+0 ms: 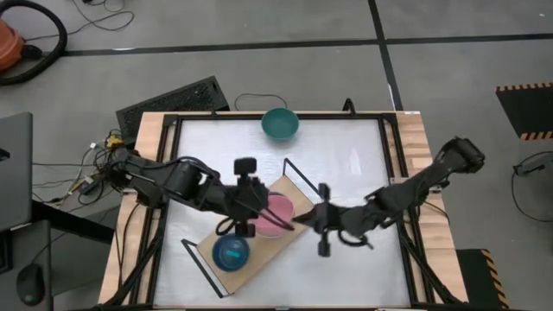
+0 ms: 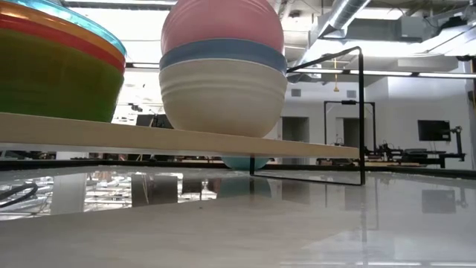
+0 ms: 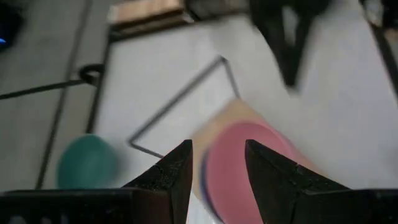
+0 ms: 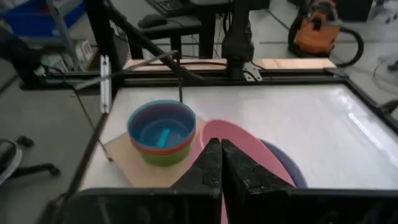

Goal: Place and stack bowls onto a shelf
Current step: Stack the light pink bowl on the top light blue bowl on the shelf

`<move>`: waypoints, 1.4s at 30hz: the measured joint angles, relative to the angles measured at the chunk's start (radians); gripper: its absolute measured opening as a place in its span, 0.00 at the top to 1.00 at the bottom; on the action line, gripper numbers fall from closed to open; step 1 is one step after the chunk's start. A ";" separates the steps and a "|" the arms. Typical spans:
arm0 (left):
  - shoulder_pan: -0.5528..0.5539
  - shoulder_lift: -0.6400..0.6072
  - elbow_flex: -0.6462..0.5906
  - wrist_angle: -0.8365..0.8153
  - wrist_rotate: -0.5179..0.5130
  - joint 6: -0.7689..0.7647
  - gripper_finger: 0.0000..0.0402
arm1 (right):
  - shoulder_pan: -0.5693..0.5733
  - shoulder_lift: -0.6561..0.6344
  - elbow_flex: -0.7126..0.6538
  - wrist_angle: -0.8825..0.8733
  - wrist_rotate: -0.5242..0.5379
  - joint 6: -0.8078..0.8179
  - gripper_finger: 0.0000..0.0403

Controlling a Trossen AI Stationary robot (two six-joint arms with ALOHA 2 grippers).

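Smooth round pink plastic bowl nested atop blue, cream bowls on flat light-wood shelf. Left gripper parted above, empty. Right gripper closed beside rim. Teal bowl well apart.

Both my arms: dark, jointed, cabled

I see my left arm and right arm as black segmented links with rounded joint housings; loose cables trail from the left arm's base. Each wrist carries a small boxy black camera block. My fingers are matte black, tapered wedges with angular, faceted edges.
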State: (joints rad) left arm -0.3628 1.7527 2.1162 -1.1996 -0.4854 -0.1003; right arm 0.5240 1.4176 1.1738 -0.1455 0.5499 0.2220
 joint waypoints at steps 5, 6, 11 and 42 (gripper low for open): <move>0.000 0.000 0.045 0.001 -0.106 -0.015 0.67 | 0.005 0.140 -0.002 0.154 -0.012 -0.083 0.94; 0.000 0.000 0.048 0.000 -0.117 -0.026 0.67 | 0.005 0.167 -0.002 0.184 -0.016 -0.095 0.93; -0.002 0.000 0.048 -0.002 -0.128 -0.082 0.67 | 0.006 0.241 -0.002 0.226 -0.013 -0.099 0.95; -0.004 0.000 0.048 -0.007 -0.125 -0.096 0.67 | -0.014 0.290 0.014 0.138 0.096 -0.173 0.94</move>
State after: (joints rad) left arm -0.3668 1.7523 2.1643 -1.2067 -0.6102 -0.1967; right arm 0.5098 1.7072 1.1878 -0.0079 0.6464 0.0493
